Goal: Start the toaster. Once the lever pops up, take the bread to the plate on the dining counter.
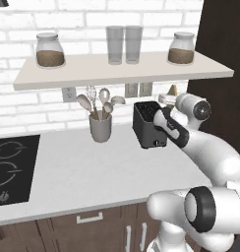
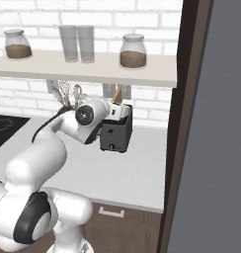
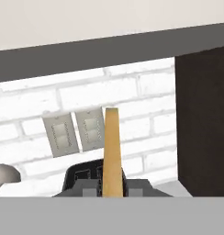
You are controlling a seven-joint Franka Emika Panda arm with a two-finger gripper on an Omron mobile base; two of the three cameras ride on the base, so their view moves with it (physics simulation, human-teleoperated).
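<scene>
Bread [image 3: 112, 151], one tan slice, edge-on and upright between the gripper [image 3: 112, 187] fingertips, above the toaster [image 1: 147, 124].
The fingertips sit close against either face of the slice, pinching it; its tan tip also shows beside the arm's wrist [image 1: 172, 90]. Toaster: black, boxy, on the pale worktop [image 1: 92, 167] under the shelf [image 1: 117, 69], small pale knob low on its narrow face [image 2: 111, 147]; lever not clearly made out. Behind: white brick wall with two grey outlet plates [image 3: 75, 133]. Nearby: grey utensil holder [image 1: 100, 127] with spoons and whisk, left of the toaster; black hob [image 1: 11, 170] at the worktop's left end. Shelf stock: two lidded jars [image 1: 49, 49] [image 1: 181, 48], two glasses [image 1: 123, 44].
</scene>
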